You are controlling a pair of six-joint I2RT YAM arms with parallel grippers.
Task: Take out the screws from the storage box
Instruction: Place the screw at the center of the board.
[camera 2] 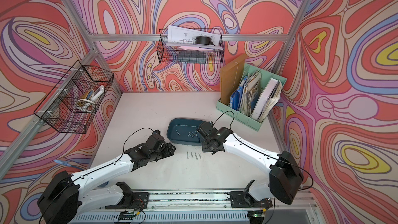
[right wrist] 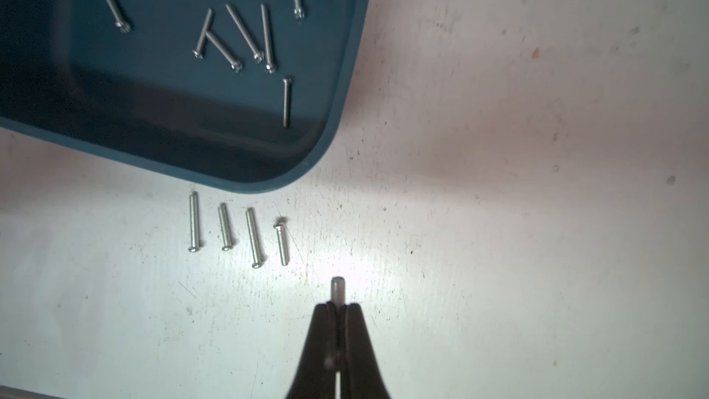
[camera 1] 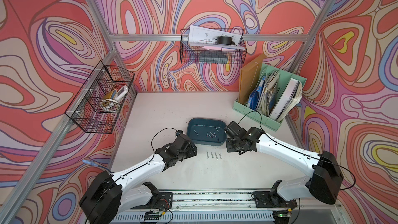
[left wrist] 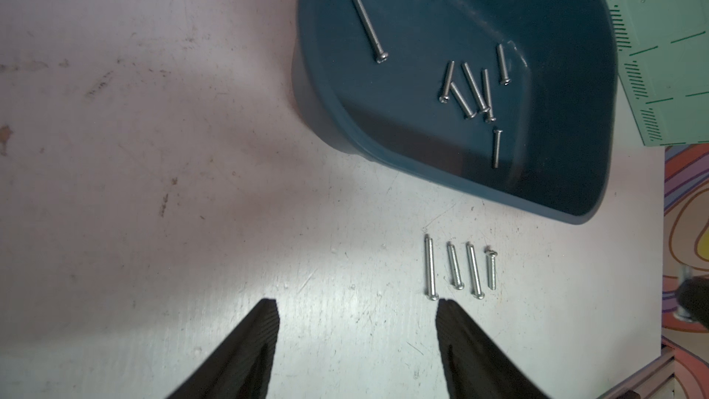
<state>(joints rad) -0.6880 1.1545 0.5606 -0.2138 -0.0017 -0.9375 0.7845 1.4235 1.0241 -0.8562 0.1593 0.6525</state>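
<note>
— Where the right arm [camera 1: 286, 149] slants in from the rail at the table's near edge, how does its wrist sit?

— Bent downward, just beside the near right corner of the storage box [camera 1: 204, 143]. In its wrist view the right gripper [right wrist: 338, 307] is pinched tight on the held screw [right wrist: 338, 286], whose grey end pokes out past the tips, over bare table [camera 1: 161, 108].

— And the left arm [camera 1: 140, 167]?

— A mirror of it: the white forearm angles inward from the other end of the rail, and the black wrist tips down near the box's near left corner. The left gripper [left wrist: 356, 305] is spread wide with nothing in it. One fingertip [left wrist: 450, 320] is just beside the head of the nearest screw in the row.

— Which row?

— Four screws on the table [left wrist: 474, 270], lying side by side just in front of the box, between the two wrists, as both top views show.

— What is inside the box?

— Seven screws in the box [right wrist: 242, 31]: four bunched together, touching or crossing, one alone toward the left end, and two singles nearer the right end. The box lies flat mid-table, apart from the mint-green file organiser [camera 1: 241, 108] behind it to the right.
</note>
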